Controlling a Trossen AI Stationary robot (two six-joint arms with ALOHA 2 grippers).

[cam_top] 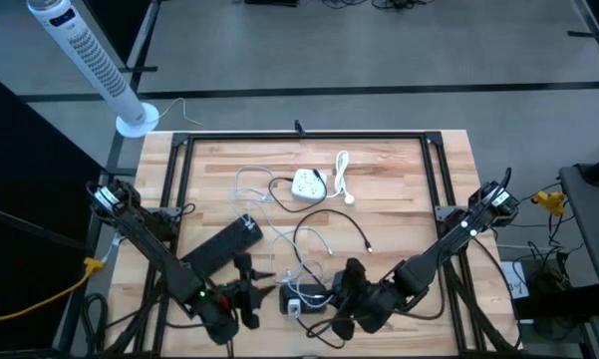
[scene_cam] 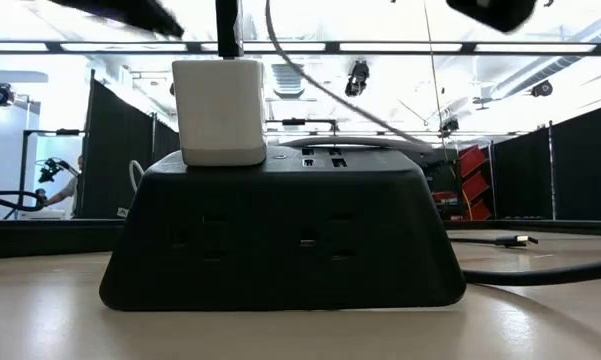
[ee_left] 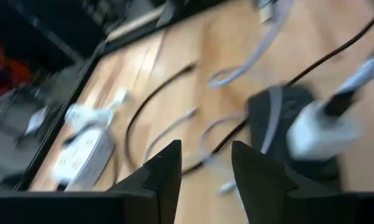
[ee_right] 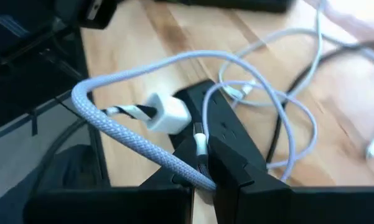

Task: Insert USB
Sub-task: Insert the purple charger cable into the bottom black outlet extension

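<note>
A black power strip [cam_top: 307,297] lies near the table's near edge, with a white charger [scene_cam: 220,110] plugged into its top beside the USB ports [scene_cam: 320,157]. My right gripper [ee_right: 202,175] hovers just over the strip [ee_right: 224,127], shut on a white braided cable [ee_right: 121,134]. My left gripper [ee_left: 205,171] is open and holds nothing. It sits left of the strip [ee_left: 286,121], pointing at it. In the high view the grippers flank the strip, left [cam_top: 259,289] and right [cam_top: 341,289]. My right gripper pinches the white braided cable between its two fingers, right beside the plug end [ee_right: 200,142], which sticks out past the fingertips toward the strip's top. The cable's free length [ee_right: 149,65] arcs up clear of the table. Whether the plug touches the strip, I cannot tell.
A white power strip [cam_top: 307,184] with its cord lies mid-table toward the far side. A flat black block [cam_top: 224,244] sits left of centre. Loose white and black cables [cam_top: 314,239] snake between them, and a black USB plug [scene_cam: 515,240] lies behind the strip. The table's near edge is close.
</note>
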